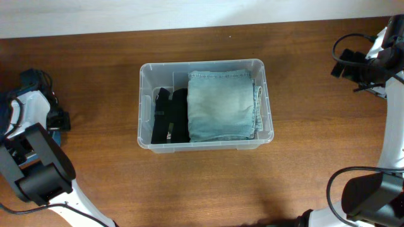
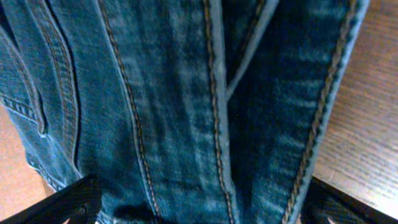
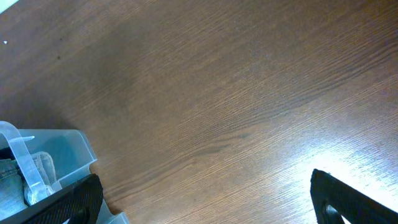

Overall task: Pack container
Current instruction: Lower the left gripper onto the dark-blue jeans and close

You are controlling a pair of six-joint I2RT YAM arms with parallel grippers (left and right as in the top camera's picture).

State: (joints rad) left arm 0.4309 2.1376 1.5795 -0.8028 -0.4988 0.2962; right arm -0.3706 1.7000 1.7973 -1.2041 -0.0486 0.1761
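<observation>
At the left edge of the desk [image 1: 95, 183] the left gripper [image 2: 205, 202] hangs spread wide over dark jeans [image 2: 186, 93] (denim fills its view), the container [image 1: 203, 146] sits mid-desk holding folded pale jeans [image 1: 221, 104] beside a black bundle [image 1: 169, 116], and near the far right corner the right gripper [image 3: 208, 199] gapes, empty.

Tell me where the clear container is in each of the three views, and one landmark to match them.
Overhead: the container sits mid-table, holding folded clothes.
Left wrist: not in it; dark blue jeans fill the picture.
Right wrist: only one corner, at the lower left edge.
Shared landmark: the wooden table, seen in all three.
</observation>
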